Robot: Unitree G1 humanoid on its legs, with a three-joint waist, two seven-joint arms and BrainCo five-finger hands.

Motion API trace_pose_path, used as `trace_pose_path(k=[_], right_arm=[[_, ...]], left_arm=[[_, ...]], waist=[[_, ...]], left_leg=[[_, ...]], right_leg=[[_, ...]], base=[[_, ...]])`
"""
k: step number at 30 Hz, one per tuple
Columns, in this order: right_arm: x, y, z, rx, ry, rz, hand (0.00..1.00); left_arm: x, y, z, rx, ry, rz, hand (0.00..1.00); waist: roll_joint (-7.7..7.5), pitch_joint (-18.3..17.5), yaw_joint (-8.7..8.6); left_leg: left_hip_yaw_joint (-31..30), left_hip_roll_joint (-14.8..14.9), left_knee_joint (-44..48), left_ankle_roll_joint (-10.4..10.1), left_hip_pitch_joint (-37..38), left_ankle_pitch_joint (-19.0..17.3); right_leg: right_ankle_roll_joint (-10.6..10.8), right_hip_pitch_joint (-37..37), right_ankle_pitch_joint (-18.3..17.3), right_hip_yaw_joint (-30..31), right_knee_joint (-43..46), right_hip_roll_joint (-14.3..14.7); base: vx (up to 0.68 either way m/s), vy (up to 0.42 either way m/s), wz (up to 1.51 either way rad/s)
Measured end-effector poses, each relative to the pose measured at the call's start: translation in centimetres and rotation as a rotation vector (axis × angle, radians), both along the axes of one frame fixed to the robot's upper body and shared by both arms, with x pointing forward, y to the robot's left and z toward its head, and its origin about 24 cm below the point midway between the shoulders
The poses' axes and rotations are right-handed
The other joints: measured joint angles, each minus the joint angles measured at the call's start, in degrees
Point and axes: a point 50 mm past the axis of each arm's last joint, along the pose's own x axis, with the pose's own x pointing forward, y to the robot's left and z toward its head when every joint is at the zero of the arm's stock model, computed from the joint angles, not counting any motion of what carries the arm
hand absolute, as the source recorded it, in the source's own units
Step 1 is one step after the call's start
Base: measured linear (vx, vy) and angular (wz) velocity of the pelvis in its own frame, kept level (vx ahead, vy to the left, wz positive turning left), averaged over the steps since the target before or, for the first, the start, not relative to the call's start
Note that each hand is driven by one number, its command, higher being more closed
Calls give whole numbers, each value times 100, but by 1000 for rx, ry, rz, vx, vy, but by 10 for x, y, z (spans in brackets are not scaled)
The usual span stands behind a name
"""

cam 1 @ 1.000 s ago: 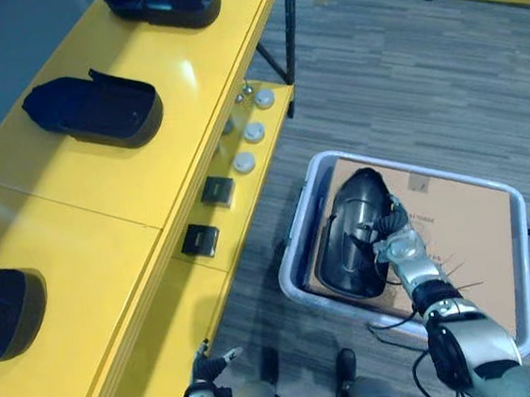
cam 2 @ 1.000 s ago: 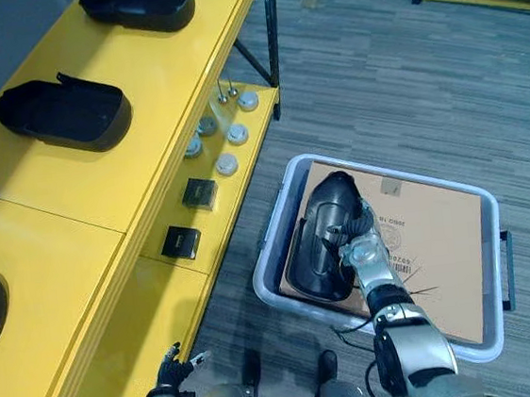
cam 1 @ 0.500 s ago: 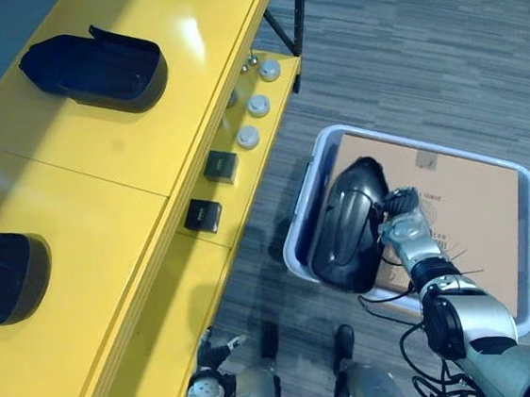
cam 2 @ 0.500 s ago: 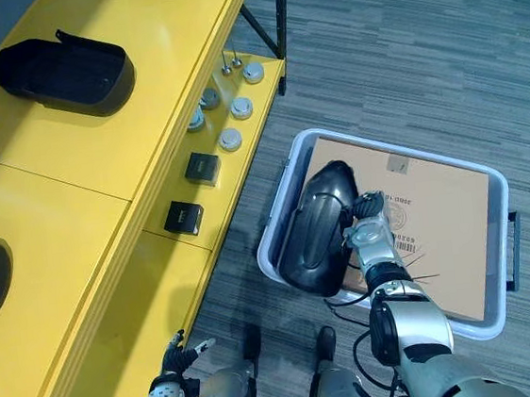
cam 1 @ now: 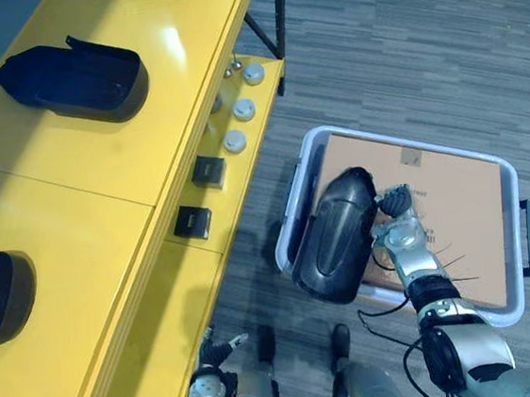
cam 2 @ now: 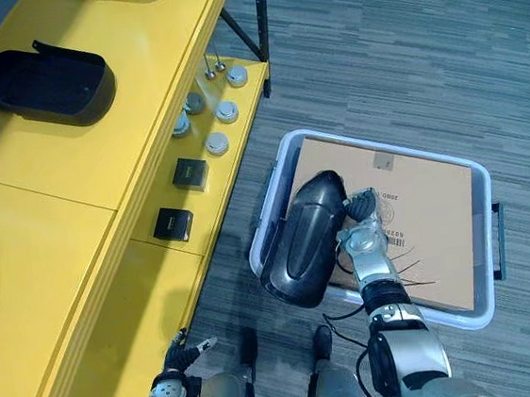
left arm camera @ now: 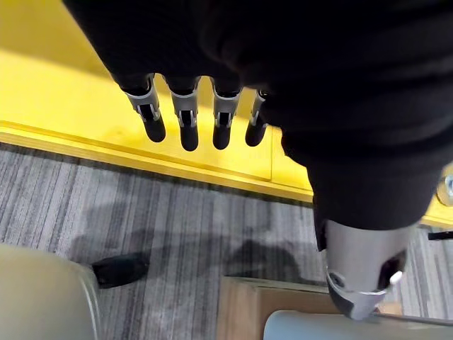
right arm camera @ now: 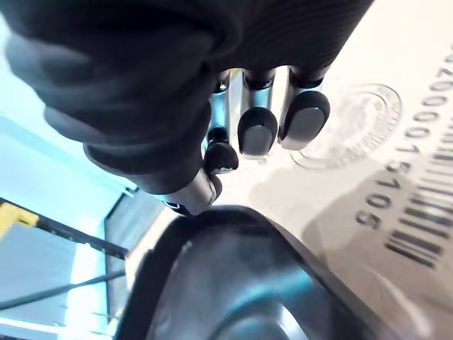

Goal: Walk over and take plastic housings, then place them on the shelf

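One idle left hand [left arm camera: 185,117] hangs low, fingers straight. The right hand [cam 1: 397,234] curls on the rim of a black housing [cam 1: 334,240] raised over the bin's [cam 1: 518,257] left edge. That thin edge grip may let it twist loose before the shelf's [cam 1: 104,196] top.

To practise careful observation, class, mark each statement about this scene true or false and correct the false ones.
1. The right hand grips a black plastic housing over the pale plastic bin's rim. True.
2. Blue cloth lines the bin. False: a brown cardboard sheet lies in it.
3. The yellow shelf top is bare. False: other black housings lie on it.
4. The left hand has straight fingers and holds nothing. True.
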Motion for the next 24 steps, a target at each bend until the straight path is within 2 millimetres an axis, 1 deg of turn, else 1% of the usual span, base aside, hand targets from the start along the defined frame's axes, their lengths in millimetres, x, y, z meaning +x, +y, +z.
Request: trace_pose_path(k=[1, 3, 4, 6, 9, 10, 14, 17, 21, 24], right_arm=[[-3, -2, 1, -5, -11, -9, 100], [-14, -7, 3, -27, -48, -36, 100], [-18, -10, 4, -33, -65, -57, 100], [-24, -15, 5, -37, -88, -88, 100], [-29, -17, 5, -43, -98, -98, 100], [-30, -17, 3, -41, -94, -97, 0], [-30, -11, 2, -34, -95, -73, 0], [-35, -9, 0, -38, -88, -45, 0], [-38, 1, -9, -44, -42, 20, 0], [-38, 8, -11, -38, -34, 45, 0]], left_arm=[[1, 0, 1, -1, -9, 0, 0], [1, -1, 4, -2, -33, 8, 0], [2, -2, 6, -1, -47, 15, 0], [4, -2, 10, 1, -69, 18, 0], [6, -2, 12, 1, -84, 18, 0], [6, -2, 12, 2, -83, 18, 0], [-1, -1, 9, 3, -65, 24, 0], [-6, 0, 7, 4, -50, 28, 0], [-12, 1, 4, 4, -33, 34, 0], [-12, 1, 4, 5, -29, 35, 0]], waist=[[-11, -7, -6], [-40, -165, -15], [-32, -250, -20], [-31, -353, -26], [-33, -431, -39], [-51, -463, -37], [-61, -530, -43], [-43, -579, -42], [-49, -712, -104], [-51, -720, -161]], left_leg=[[-11, -7, 34, -1, 9, -2], [-28, -34, 53, -1, 28, -3], [-43, -35, 56, -1, 29, -3], [-76, -28, 56, 3, 32, -7], [-92, -1, 43, 26, 33, -34], [-98, 6, 36, 26, 33, -34], [-63, 13, 18, -4, 32, -54], [-58, 18, 16, -4, 26, -53], [-30, 24, 17, 25, 28, -31], [-16, 17, 15, 24, 79, -32]], right_leg=[[2, 31, -2, -7, 0, -8], [70, 65, -58, -8, 0, -33], [71, 68, -61, -10, 0, -34], [73, 74, -62, -19, -1, -25], [63, 79, -51, -46, -2, 2], [69, 80, -31, -47, -13, 9], [60, 84, 89, 26, -144, 28], [83, 126, 142, 29, -259, 41], [37, 157, 215, 42, -346, 54], [37, 225, 215, 43, -375, 51]], base=[[-32, -1, 3], [-59, -10, 2], [-60, -11, 2], [-95, -9, 3], [-103, 3, 6], [-82, 7, -1], [-93, 6, -11], [-17, -1, -3], [9, -3, -2], [21, 0, 0]])
